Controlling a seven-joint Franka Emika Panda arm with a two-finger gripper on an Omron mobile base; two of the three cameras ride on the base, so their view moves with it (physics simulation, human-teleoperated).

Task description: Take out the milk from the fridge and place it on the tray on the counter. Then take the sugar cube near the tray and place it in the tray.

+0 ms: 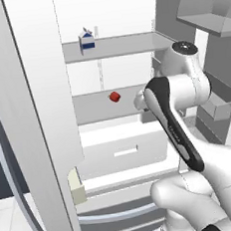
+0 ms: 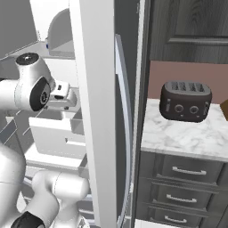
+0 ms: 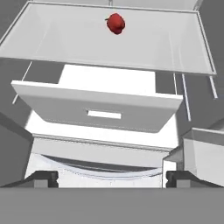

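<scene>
Nothing is done yet: the milk (image 1: 87,41) sits on the upper shelf (image 1: 116,46) of the open fridge (image 1: 43,119). The tool (image 3: 112,178) hangs spread wide and empty, facing the lower drawer (image 3: 98,111). Both placements remain.

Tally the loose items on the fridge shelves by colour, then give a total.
White with blue band: 1, the milk on the upper shelf
Red: 1, the small round object on the shelf below
Total: 2
</scene>
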